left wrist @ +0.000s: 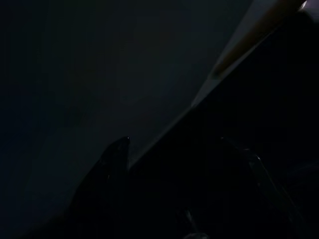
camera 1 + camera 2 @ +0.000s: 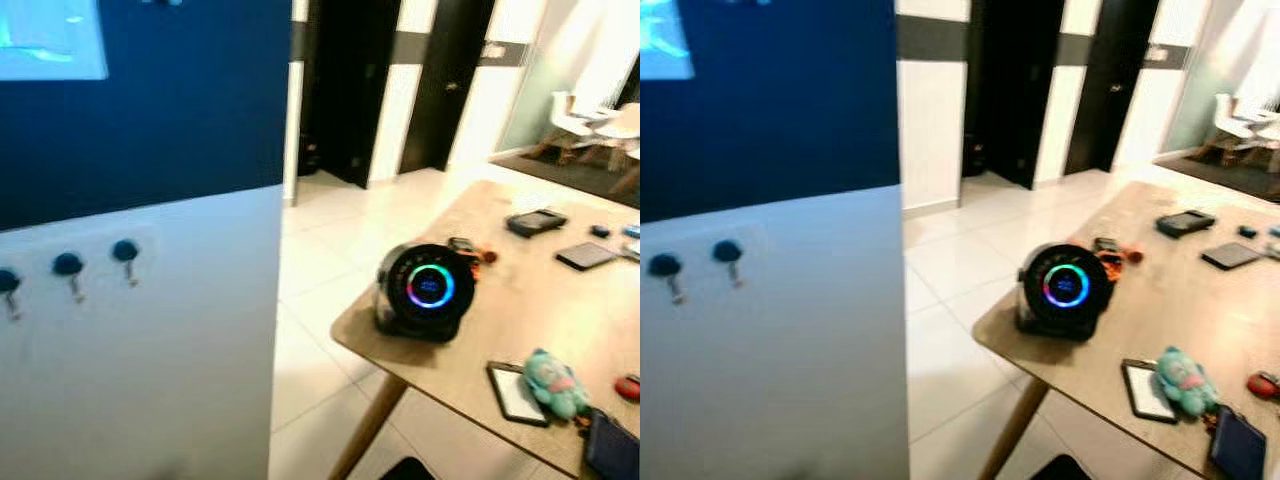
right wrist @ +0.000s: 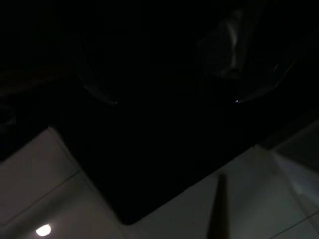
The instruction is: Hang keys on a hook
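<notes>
Three dark hooks [image 2: 68, 266] are sitting on the white wall panel at left. Keys [image 2: 467, 249] are lying on the worktop [image 2: 520, 300] behind a round speaker [image 2: 428, 290]. Both end effectors are open in the dark wrist views

Left gripper [image 1: 182, 164] hangs in deep shade, fingers spread apart; right gripper [image 3: 174, 99] likewise, fingers parted.
</notes>
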Controlling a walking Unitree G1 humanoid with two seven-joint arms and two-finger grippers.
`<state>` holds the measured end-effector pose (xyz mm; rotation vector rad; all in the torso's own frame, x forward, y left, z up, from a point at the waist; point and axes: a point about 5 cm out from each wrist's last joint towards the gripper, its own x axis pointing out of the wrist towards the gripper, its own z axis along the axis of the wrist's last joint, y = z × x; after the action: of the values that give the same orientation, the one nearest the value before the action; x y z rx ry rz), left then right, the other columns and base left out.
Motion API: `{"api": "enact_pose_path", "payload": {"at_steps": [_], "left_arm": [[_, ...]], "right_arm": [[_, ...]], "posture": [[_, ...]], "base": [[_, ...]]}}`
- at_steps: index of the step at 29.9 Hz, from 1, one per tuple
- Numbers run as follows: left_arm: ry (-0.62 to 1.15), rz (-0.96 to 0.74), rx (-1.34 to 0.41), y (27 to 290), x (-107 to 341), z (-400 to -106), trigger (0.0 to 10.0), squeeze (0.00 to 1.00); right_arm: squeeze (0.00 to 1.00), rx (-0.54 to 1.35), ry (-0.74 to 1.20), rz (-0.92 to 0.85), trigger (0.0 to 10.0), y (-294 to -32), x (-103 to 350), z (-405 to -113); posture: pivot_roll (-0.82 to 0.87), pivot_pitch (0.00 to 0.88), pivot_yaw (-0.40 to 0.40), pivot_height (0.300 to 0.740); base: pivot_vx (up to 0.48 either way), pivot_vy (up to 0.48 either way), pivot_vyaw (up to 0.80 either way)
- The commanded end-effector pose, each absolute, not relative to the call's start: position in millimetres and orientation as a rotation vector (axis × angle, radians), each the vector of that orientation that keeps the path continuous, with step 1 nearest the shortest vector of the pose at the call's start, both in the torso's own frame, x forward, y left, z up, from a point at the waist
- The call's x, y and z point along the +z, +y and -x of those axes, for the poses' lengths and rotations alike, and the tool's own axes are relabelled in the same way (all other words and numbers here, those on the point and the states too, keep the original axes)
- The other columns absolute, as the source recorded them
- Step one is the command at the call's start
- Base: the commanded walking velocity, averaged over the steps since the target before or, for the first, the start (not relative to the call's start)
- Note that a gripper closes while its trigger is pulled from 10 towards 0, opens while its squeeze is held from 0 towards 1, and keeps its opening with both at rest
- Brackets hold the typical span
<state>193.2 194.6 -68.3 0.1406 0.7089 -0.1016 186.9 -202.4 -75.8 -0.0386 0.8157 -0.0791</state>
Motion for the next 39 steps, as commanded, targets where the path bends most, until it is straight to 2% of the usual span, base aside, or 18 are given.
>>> {"api": "enact_pose_path", "payload": {"at_steps": [1,39], "left_arm": [[0.735,-0.141,-0.085,199.3,-72.2,-184.7,10.0,0.00],[0.751,-0.116,-0.054,204.1,-75.8,-175.4,10.0,0.00]], "right_arm": [[0.00,-0.069,0.826,0.038,10.0,-199.3,-77.4,-184.9],[0.00,-0.004,0.852,0.085,10.0,-195.9,-79.2,-183.6]], "posture": [[0.06,0.015,-0.021,0.740],[0.07,0.026,-0.047,0.740]], "base": [[0.000,0.000,-0.80],[0.000,0.000,-0.80]]}}
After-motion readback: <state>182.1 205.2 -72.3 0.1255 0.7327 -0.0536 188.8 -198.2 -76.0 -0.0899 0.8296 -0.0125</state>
